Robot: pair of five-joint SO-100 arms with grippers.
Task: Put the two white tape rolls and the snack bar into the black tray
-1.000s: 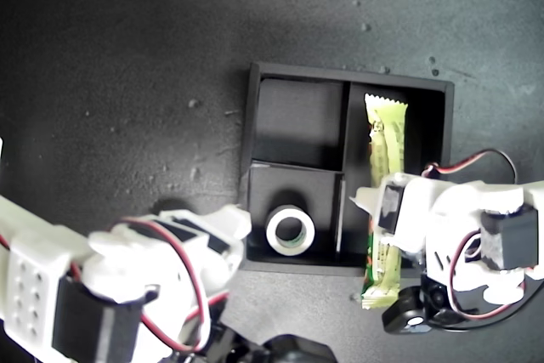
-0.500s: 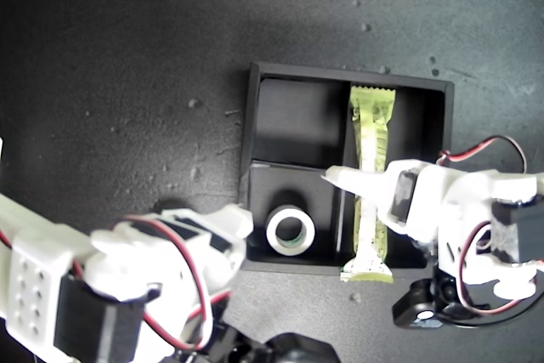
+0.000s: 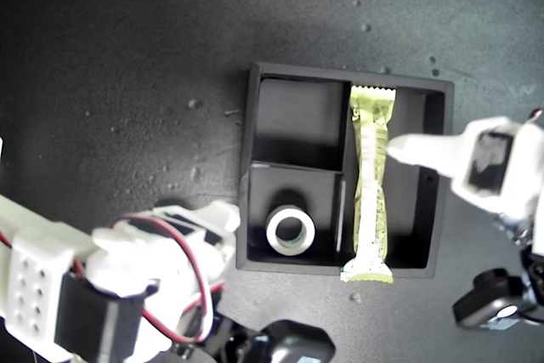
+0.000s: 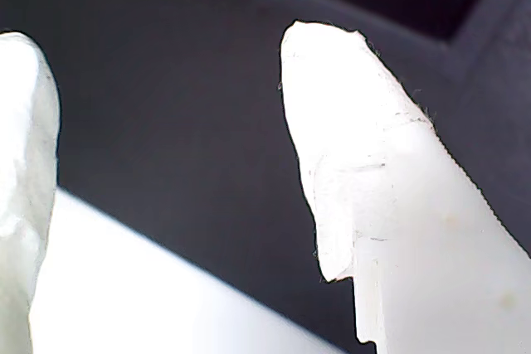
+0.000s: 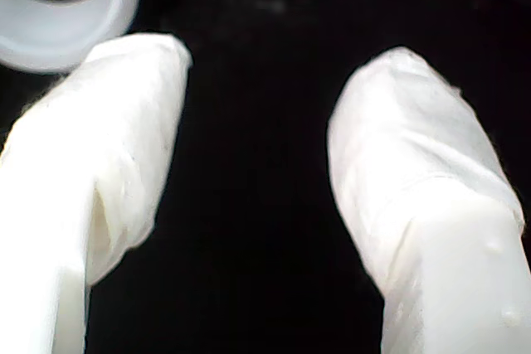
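Inside the square, shallow black tray with raised walls, the long narrow snack bar in its crimped green-yellow wrapper lies lengthwise in the long compartment. It is pressed close to the thin partition that closes off the two small compartments. One crimped end sits just short of the tray's far wall. The other end rides over the tray's near wall and pokes out above the dark, speckled surface.

One small white ring-shaped tape roll lies flat in the small compartment nearer that overhanging end, its round hole facing up. The small compartment beyond it shows only its black floor.

My first claw reaches over the tray's long compartment from the wall farthest from the partitions. One white fingertip is just beside the snack bar's middle; I cannot tell whether it touches the wrapper. In the first wrist view the claw stands wide, with nothing between its fingers.

My second claw sits outside the tray, near the wall of the compartment that holds the tape roll. In the second wrist view the claw is spread wide over black. It holds nothing, and the tape roll lies just past one fingertip.
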